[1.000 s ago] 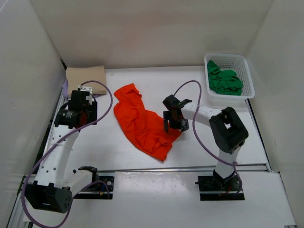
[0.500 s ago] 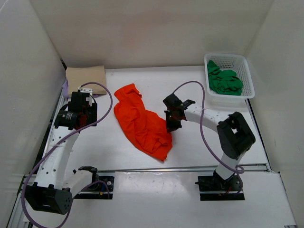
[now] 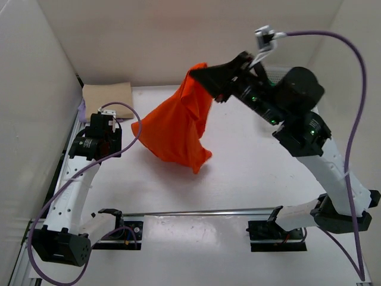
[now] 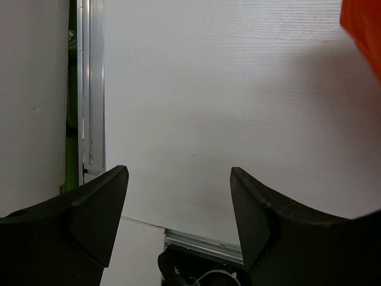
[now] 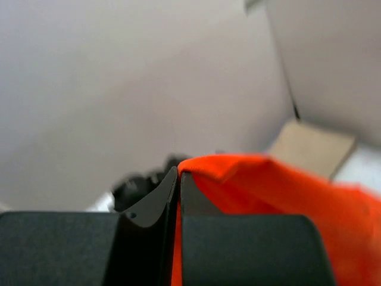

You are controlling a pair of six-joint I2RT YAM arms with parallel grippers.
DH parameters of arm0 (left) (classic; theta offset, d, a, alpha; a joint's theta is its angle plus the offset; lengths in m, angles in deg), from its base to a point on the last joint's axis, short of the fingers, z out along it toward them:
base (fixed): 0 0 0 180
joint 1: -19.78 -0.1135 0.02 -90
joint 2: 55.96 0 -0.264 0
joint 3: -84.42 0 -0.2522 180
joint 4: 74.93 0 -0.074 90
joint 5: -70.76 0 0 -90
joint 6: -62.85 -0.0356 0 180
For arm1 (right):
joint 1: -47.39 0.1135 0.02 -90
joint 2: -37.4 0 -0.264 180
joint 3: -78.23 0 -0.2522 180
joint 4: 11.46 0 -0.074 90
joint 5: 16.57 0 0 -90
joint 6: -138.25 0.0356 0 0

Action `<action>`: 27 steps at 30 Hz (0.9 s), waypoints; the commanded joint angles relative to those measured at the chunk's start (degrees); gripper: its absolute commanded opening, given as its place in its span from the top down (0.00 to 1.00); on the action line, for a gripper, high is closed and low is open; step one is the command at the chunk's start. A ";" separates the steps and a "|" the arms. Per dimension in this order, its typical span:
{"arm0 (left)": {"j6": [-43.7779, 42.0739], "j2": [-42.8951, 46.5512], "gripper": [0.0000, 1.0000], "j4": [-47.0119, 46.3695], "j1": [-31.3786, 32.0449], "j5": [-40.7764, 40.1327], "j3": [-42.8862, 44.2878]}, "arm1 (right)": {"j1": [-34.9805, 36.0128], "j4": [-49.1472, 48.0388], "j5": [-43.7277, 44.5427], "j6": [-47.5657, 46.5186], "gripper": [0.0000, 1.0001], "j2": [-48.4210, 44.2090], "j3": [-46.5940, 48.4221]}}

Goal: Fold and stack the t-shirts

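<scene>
The orange-red t-shirt (image 3: 178,128) hangs in the air over the middle of the table, its lower folds near the surface. My right gripper (image 3: 199,72) is raised high and shut on the shirt's top edge; the right wrist view shows the pinched cloth (image 5: 268,190) at the closed fingers (image 5: 179,176). My left gripper (image 3: 106,132) hovers at the left side, open and empty (image 4: 178,173), with a corner of orange cloth (image 4: 364,30) off to its upper right. A folded beige t-shirt (image 3: 107,94) lies at the back left on a sliver of lavender cloth (image 3: 81,110).
White walls close in the table on the left, back and right. A metal rail (image 3: 196,211) runs along the near edge. The raised right arm (image 3: 292,98) and its purple cable (image 3: 351,119) cover the back right corner.
My right gripper shut on the orange-red t-shirt's edge and swung up and back, lifting the shirt off the table. The left arm stayed where it was.
</scene>
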 commanded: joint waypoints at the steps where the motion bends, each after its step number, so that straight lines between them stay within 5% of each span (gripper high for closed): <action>1: 0.05 -0.80 0.20 -1.32 -0.30 -1.86 3.37 | -0.51 -12.13 6.98 2.80 1.00 2.38 -2.05; 4: 0.05 -1.51 0.20 -1.94 -0.30 -1.86 4.60 | -0.51 -13.22 15.67 4.20 1.00 3.78 -0.92; 11: 0.05 -4.15 0.19 -0.98 -0.30 2.16 9.17 | -2.88 12.49 42.57 7.01 1.00 13.62 7.44; 21: 0.05 -13.02 0.22 11.76 15.50 16.91 22.80 | -17.89 23.76 39.62 15.10 1.00 15.04 2.35; 27: 0.05 -21.98 0.25 13.27 28.25 35.91 22.19 | -20.54 22.38 37.41 17.30 1.00 8.98 -16.77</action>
